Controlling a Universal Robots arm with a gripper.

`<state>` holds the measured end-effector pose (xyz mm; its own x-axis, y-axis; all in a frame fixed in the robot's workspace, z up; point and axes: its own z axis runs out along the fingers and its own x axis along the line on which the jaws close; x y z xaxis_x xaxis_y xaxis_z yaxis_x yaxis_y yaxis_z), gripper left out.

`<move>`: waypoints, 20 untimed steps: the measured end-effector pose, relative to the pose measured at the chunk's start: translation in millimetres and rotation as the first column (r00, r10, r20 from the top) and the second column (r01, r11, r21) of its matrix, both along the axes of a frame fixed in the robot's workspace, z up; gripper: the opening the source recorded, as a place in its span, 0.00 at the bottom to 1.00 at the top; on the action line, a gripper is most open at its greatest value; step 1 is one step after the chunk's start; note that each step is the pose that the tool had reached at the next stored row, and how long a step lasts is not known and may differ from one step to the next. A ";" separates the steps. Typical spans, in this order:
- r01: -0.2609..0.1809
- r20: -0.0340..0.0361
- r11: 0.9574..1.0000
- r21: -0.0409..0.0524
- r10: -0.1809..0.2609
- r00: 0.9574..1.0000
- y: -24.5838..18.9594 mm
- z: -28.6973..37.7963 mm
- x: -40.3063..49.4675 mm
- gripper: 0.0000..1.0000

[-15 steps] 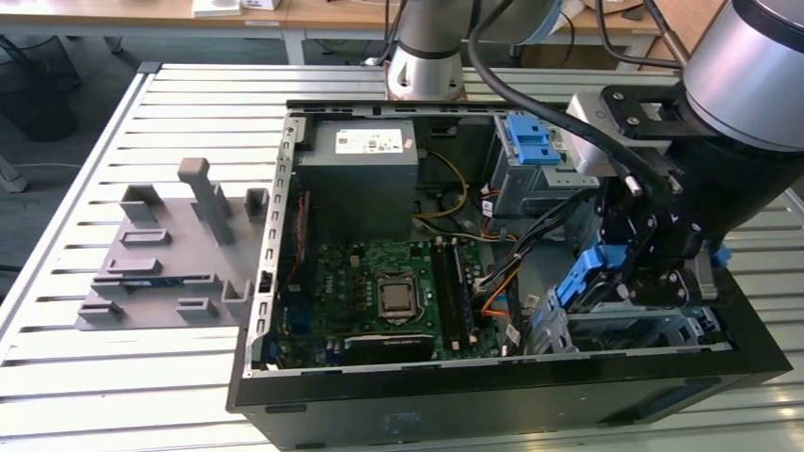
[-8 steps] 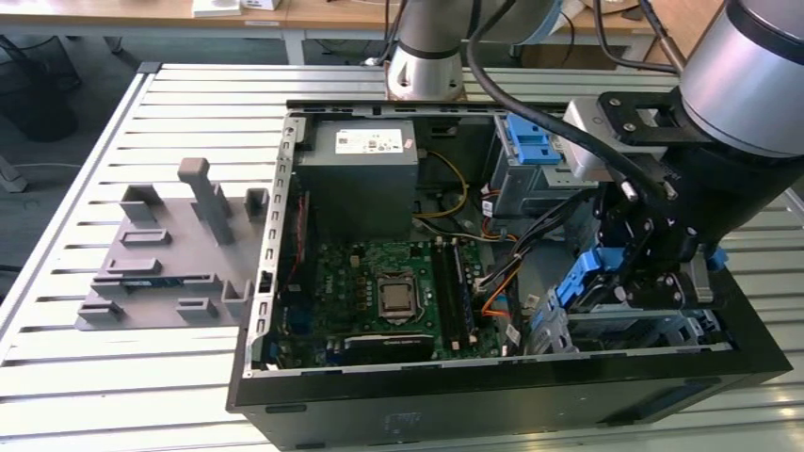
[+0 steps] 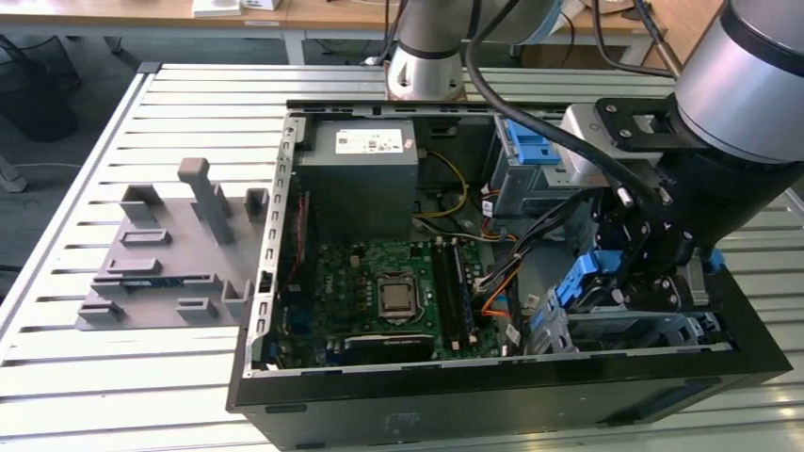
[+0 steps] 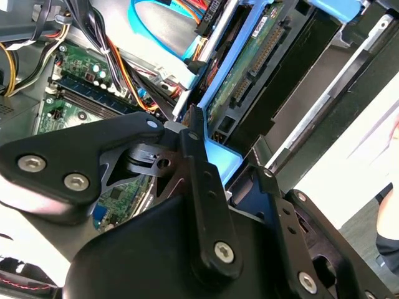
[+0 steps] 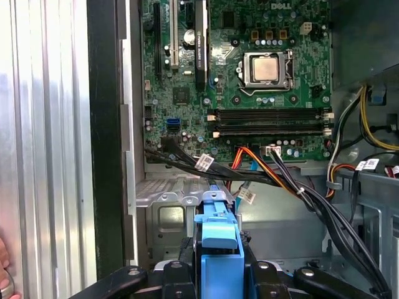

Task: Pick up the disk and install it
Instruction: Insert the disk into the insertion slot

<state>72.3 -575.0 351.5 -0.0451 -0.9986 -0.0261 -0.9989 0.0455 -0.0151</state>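
My gripper (image 3: 643, 275) is shut on the disk (image 3: 588, 281), held on edge inside the open computer case (image 3: 503, 386), toward the exterior view's right. In the first wrist view the disk's blue bracket (image 5: 218, 246) is clamped between the black fingers (image 5: 173, 274). The second wrist view shows the disk's green circuit-board face (image 4: 249, 59), its blue bracket (image 4: 219, 159) and one finger (image 4: 202, 180) pressed against it. The disk hangs just above the grey metal drive cage (image 3: 641, 330), whose perforated wall (image 5: 167, 212) lies right ahead of it.
Black, orange and yellow cables (image 5: 280, 177) cross between the motherboard (image 3: 390, 282) and the cage. A power-supply box (image 3: 364, 155) sits at the case's back, with a blue-latched bay (image 3: 528, 151) beside it. A grey fixture (image 3: 164, 254) stands on the slatted table (image 3: 75, 405). A hand (image 5: 3, 274) shows at the edge.
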 end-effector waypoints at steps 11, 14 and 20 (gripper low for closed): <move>0.000 0.000 1.000 0.001 0.000 1.000 0.0 -3.3 0.1 0.38; 0.000 0.000 1.000 0.000 0.000 1.000 0.1 -3.2 0.0 0.44; 0.000 0.000 1.000 0.000 0.000 1.000 0.0 -3.1 0.0 0.42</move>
<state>72.3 -575.0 348.3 -0.0450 -0.9986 -0.0262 -0.9989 0.0454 -0.0152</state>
